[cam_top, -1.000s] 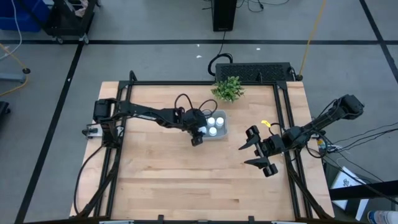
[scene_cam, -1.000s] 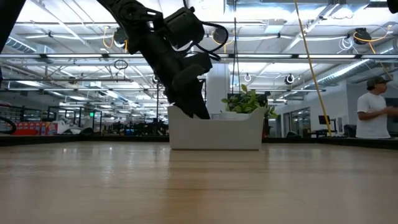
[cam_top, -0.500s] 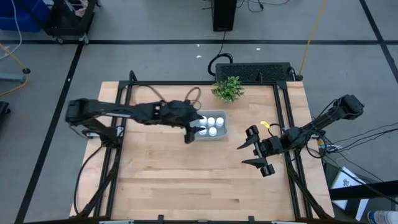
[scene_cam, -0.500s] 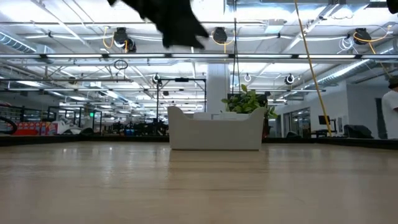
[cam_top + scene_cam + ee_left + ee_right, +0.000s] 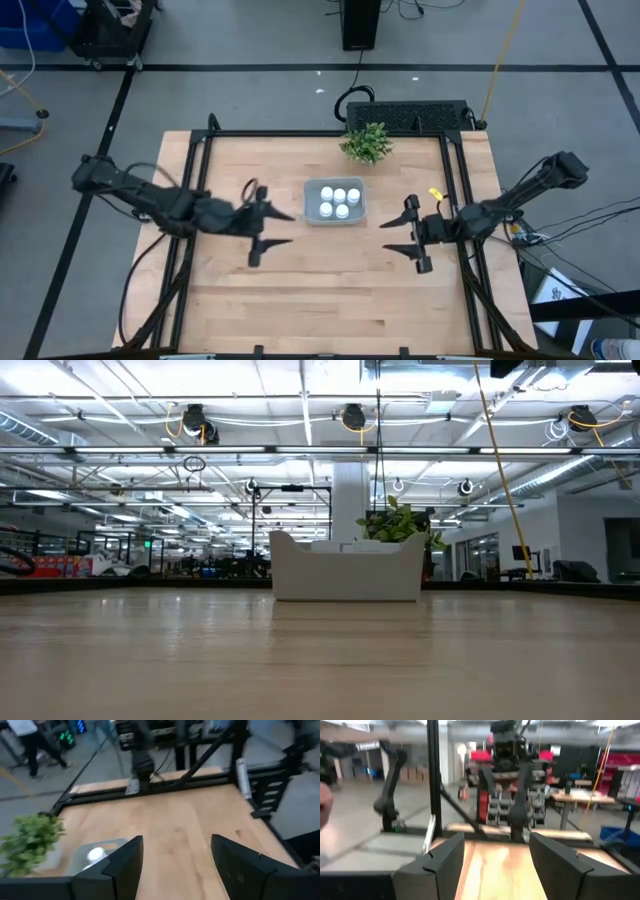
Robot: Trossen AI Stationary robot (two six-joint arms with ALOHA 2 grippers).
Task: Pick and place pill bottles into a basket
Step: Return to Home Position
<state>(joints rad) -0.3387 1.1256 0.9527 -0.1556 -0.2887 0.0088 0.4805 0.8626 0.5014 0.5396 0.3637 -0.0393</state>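
Five bottles stand inside the basket; left pincer and right pincer, both released and empty, flank the basket, clear of its rim.

Five pill bottles can be counted by their white caps, three in one row and two in the other, all inside the one basket. One small green plant stands on the single tabletop. There are two arms, each with one gripper: the left gripper and the right gripper.
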